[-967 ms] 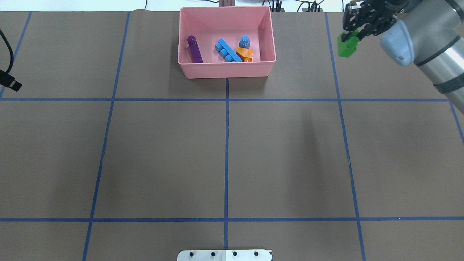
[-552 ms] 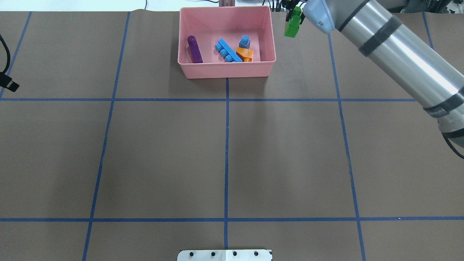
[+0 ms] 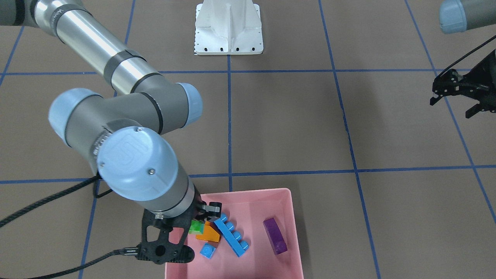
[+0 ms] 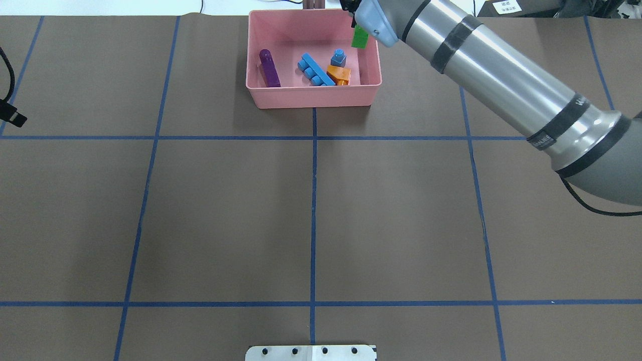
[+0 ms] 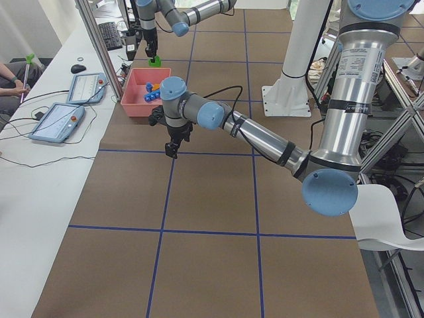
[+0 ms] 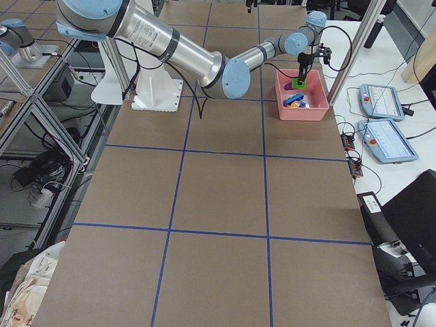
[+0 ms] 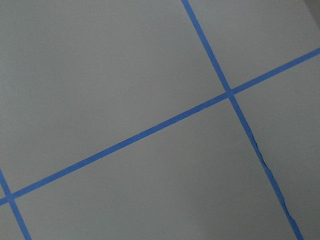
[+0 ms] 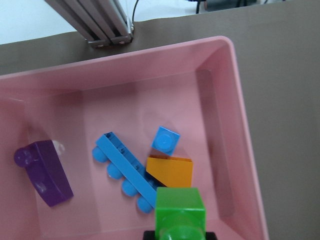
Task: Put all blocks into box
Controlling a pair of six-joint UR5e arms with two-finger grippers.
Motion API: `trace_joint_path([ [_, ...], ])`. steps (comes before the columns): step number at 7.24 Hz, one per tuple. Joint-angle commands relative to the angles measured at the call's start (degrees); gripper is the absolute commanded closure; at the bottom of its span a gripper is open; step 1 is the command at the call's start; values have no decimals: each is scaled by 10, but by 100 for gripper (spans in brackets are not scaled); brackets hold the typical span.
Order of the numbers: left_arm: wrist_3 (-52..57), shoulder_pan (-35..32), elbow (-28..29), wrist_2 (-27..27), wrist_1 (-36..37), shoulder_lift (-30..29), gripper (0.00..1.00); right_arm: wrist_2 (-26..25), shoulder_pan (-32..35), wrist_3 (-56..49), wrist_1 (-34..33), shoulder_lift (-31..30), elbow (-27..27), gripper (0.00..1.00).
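The pink box (image 4: 311,100) stands at the table's far edge. Inside it lie the purple oblong block (image 4: 270,67), the long blue block (image 4: 315,70), the tiny blue block (image 4: 339,58) and the orange sloped block (image 4: 340,75). My right gripper (image 3: 197,221) is shut on the green block (image 4: 359,37), which hangs over the box's right side, just above the orange block (image 8: 170,172). The right wrist view shows the green block (image 8: 180,210) from above. My left gripper (image 3: 451,108) hovers open and holds nothing, far from the box over the table's left side.
The white robot base (image 4: 311,352) sits at the near table edge. An aluminium post (image 8: 100,25) rises just behind the box. Blue tape lines grid the brown table. Two tablets (image 5: 63,112) lie on the side bench beyond the box.
My right arm has swung left with the green block, from the table's far right to over the box's right side. The left gripper has barely shifted.
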Motion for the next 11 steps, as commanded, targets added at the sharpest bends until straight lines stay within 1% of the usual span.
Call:
trace_joint_path([
  [1, -1, 0, 5, -1, 0, 0, 0, -64, -44, 16, 47, 27, -55, 86],
  [2, -1, 0, 6, -1, 0, 0, 0, -89, -60, 17, 47, 27, -56, 26],
  [3, -1, 0, 6, 0, 0, 0, 0, -98, -70, 28, 48, 30, -56, 9],
  [5, -1, 0, 12, -1, -1, 0, 0, -98, -77, 53, 51, 39, -56, 3],
  [7, -1, 0, 12, 1, -1, 0, 0, -86, -72, 55, 49, 43, -53, 1],
  [8, -1, 0, 19, 7, -3, 17, 0, -54, -57, 52, 43, 40, -45, 1],
  [9, 4, -1, 19, 6, -10, 43, 0, -13, -38, 44, 17, 32, -17, 1],
  [10, 10, -11, 26, 8, -11, 50, 0, -4, -21, 28, -36, 15, 36, 1],
  [11, 50, -35, 28, 28, -10, 55, 0, 14, -4, -13, -84, -21, 100, 1],
])
